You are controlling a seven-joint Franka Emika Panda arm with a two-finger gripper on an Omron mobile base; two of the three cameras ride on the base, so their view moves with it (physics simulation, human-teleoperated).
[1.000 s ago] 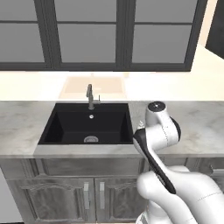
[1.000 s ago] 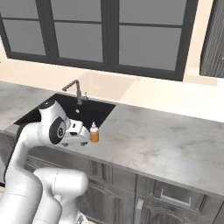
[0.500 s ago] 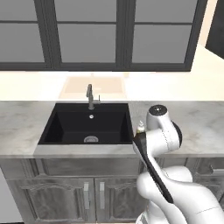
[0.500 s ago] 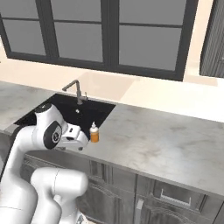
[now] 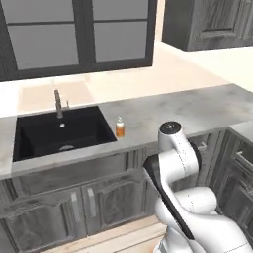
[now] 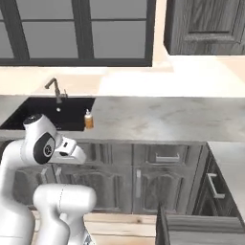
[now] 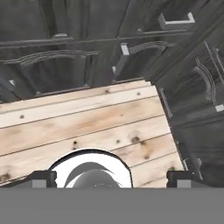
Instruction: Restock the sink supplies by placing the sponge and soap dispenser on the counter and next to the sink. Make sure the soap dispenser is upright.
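Orange soap dispenser [image 5: 119, 127] upright beside sink [image 5: 59, 136], hand view wooden floor [image 7: 87, 124]

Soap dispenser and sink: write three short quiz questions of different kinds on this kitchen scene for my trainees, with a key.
1. True or false: the soap dispenser stands upright on the counter.
2. In the left base view, the dispenser is on which side of the sink? A) left B) right
3. Fill in: the hand view looks down at a ____ floor.

Key: 1 true; 2 B; 3 wooden.
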